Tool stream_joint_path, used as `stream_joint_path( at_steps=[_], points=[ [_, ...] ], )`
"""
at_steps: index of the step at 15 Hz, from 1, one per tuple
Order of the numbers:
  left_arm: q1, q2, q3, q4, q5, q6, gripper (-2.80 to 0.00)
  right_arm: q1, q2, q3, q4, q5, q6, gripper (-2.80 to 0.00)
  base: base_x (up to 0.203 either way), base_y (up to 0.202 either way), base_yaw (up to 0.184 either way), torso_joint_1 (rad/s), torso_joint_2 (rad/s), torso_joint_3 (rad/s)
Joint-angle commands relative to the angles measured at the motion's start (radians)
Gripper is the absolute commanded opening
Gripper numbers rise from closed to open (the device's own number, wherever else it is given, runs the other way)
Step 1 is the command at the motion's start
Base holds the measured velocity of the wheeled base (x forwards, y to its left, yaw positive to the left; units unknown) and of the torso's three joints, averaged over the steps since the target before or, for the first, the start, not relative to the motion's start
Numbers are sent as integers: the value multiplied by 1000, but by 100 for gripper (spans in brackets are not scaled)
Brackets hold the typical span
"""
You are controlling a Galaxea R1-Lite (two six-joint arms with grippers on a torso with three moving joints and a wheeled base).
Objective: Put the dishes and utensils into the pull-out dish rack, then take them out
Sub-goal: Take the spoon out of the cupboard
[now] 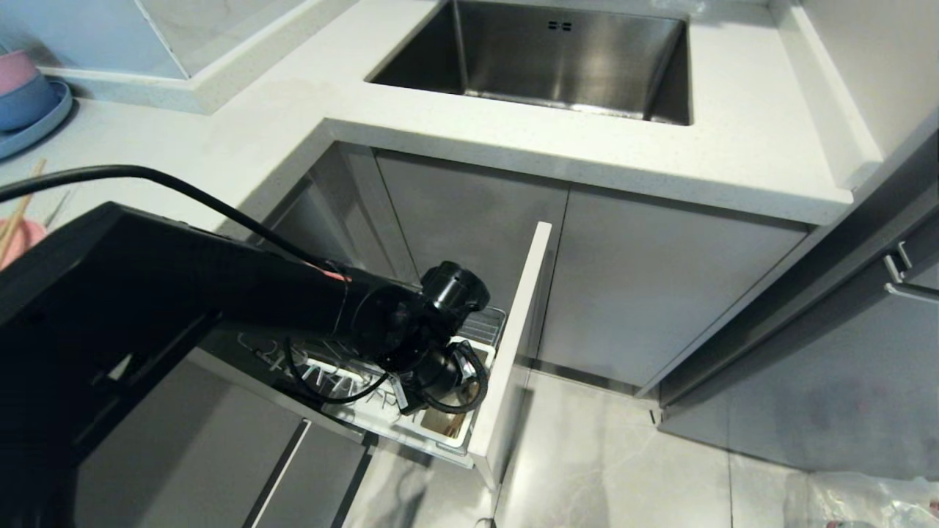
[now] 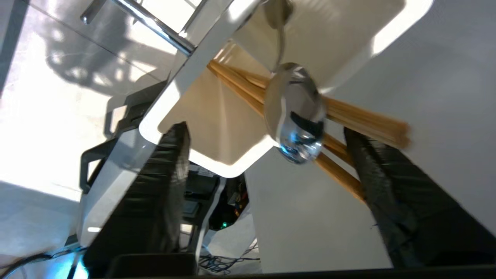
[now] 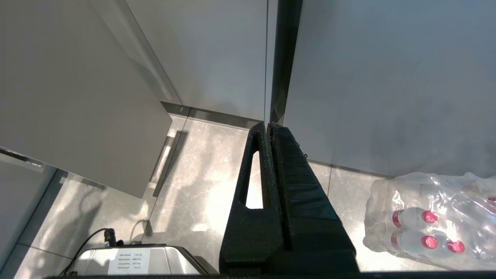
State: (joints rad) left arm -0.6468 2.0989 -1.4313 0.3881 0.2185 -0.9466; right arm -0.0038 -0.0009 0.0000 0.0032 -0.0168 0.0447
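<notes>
Step in hand, as judged: the utensils are being taken out of the utensil cup point(image 2: 217, 128) of the pull-out dish rack point(image 1: 506, 352), and the left claw point(image 2: 267, 155) is moving in to grasp them.

To finish this step well, the claw should move in around the utensils and close on them before lifting them out, without swinging sideways. The chopsticks point(image 2: 348, 116) project out of the cup and pass close to one finger point(image 2: 387, 174); any lateral drift risks catching their ends and tipping them out. The spoon point(image 2: 296, 112) stands handle-down in the cup with its bowl uppermost, leaning across the chopsticks, so a knock to either would likely disturb both. The rack's front panel stands just beside the cup and leaves little room on that side.

Left claw: fingers stand wide apart, one on each side of the cup's corner. Nothing is gripped. No contact with the spoon can be made out; whether one finger brushes the chopsticks cannot be settled. In the head view the left arm reaches down over the cup end of the rack, hiding most of the cup.

Right claw point(image 3: 269, 131): fingers pressed together, empty, hanging over the floor well apart from the rack, beside a wrapped pack of bottles point(image 3: 430, 221).

Location of task items: spoon and chopsticks inside the cup, at the front-panel end of the rack. A pink plate edge point(image 1: 18, 238) shows on the worktop point(image 1: 242, 139), well apart from the rack. The cream bowl is not seen
</notes>
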Motion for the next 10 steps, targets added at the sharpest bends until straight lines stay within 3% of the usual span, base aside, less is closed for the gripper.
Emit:
stream_joint_path(
  at_steps=[1, 10],
  points=[
    [3, 18, -3, 3, 4, -8, 0, 0, 1, 2, 0, 0, 0, -280, 0, 0, 0, 0, 0, 0],
    [13, 50, -5, 11, 13, -9, 0, 1, 1, 2, 0, 0, 0, -280, 0, 0, 0, 0, 0, 0]
  ],
)
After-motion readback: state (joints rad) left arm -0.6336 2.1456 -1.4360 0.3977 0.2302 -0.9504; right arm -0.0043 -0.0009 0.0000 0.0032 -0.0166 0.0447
